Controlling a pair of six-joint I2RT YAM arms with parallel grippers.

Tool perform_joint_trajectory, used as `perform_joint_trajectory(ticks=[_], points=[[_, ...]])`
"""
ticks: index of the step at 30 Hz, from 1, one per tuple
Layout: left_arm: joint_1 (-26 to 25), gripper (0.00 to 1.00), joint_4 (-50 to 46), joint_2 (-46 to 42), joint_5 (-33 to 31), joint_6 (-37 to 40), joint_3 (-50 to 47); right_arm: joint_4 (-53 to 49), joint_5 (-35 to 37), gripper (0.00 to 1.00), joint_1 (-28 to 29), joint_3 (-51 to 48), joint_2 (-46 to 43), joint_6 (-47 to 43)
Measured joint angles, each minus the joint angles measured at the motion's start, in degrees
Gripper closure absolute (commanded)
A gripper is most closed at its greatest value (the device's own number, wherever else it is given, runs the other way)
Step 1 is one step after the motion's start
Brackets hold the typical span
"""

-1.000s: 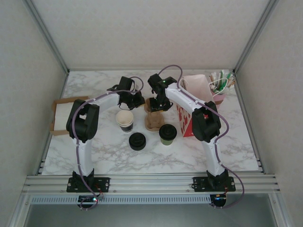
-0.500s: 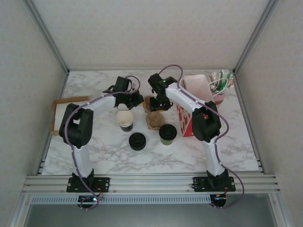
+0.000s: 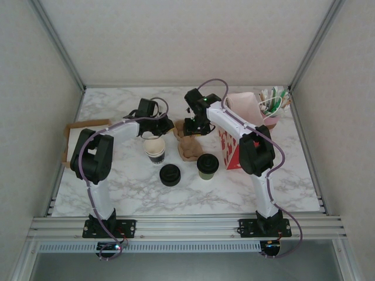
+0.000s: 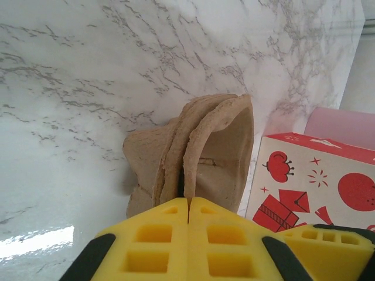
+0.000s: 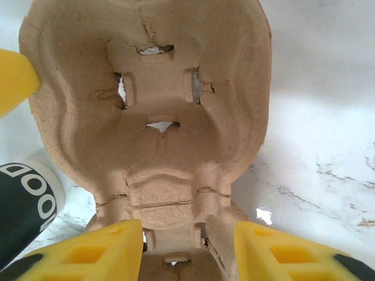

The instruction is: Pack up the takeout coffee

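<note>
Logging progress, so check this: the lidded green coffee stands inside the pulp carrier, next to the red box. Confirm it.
Wrong. The lidded green coffee stands on the table beside the pulp carrier, not inside it, next to the red box. The top view shows it.

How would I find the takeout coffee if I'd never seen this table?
Find the red-and-white box on the right of the marble table. Just left of it stands the takeout coffee. It has a green wall and a black lid on, unlike the open cup and the loose black lid farther left.
</note>
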Motion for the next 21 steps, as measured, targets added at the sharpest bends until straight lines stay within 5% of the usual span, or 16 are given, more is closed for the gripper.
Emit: perform_joint_trajectory(ticks=[21], points=[[0.42,1.00,1.07,0.00,0.57,0.00,-0.31,0.15,-3.67,0.55,-0.02,3.69,5.25,-1.53]])
